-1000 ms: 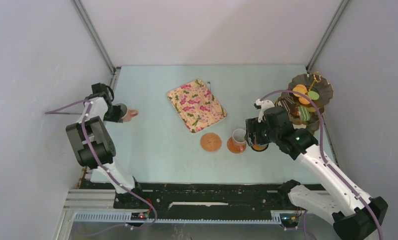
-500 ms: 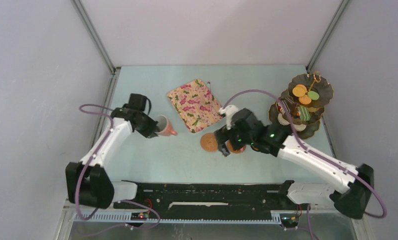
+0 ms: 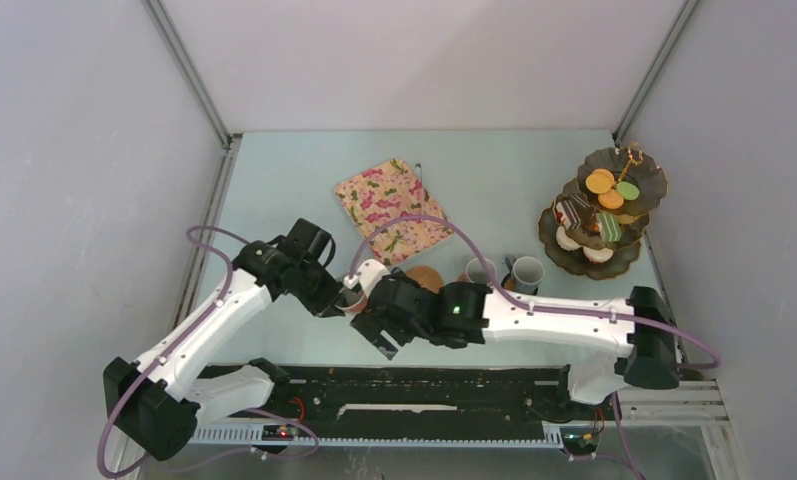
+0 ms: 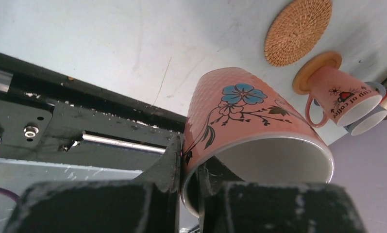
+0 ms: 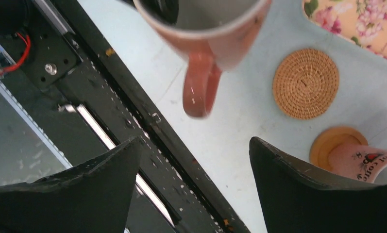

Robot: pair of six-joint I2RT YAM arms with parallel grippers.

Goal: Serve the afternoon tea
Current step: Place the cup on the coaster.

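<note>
My left gripper (image 4: pixel 189 166) pinches the stiff, probably slick pink mug (image 4: pixel 240 111) by its rim; I'd take the handle (image 5: pixel 199 92) with the wide-open right gripper (image 5: pixel 196 148).

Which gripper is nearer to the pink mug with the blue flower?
Left. The left gripper is shut on the rim of the mug. The right gripper is open close by, the mug's handle ahead of it, untouched.

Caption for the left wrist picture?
A pink flowered mug pinched by its rim, with a woven coaster beyond.
</note>
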